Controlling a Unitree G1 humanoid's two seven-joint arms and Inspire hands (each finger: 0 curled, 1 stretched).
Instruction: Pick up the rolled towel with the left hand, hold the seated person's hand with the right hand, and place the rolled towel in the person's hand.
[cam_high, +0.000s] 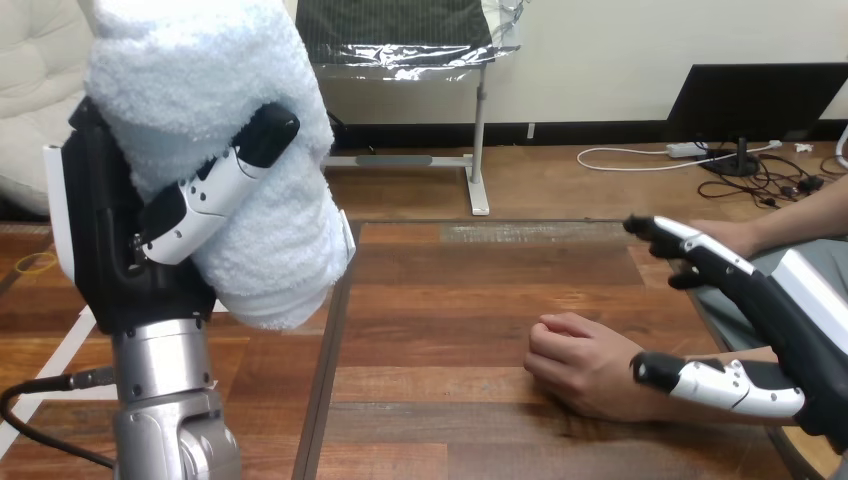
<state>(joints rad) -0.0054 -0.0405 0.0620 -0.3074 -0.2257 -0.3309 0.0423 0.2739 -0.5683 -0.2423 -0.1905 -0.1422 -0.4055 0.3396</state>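
**Cloth, plastic, metal, wood**

The rolled towel (235, 120) was pale, fluffy terry cloth with a rough nap. The left hand (105, 250) showed matt black plastic and glossy white shells. Its forearm (165, 395) was smooth silvery metal. The table (450, 300) was smooth, softly sheened wood.

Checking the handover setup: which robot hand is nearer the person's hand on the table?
Right. The right hand is held well above the person's wrist. The left hand is raised far to the left, gripping the towel.
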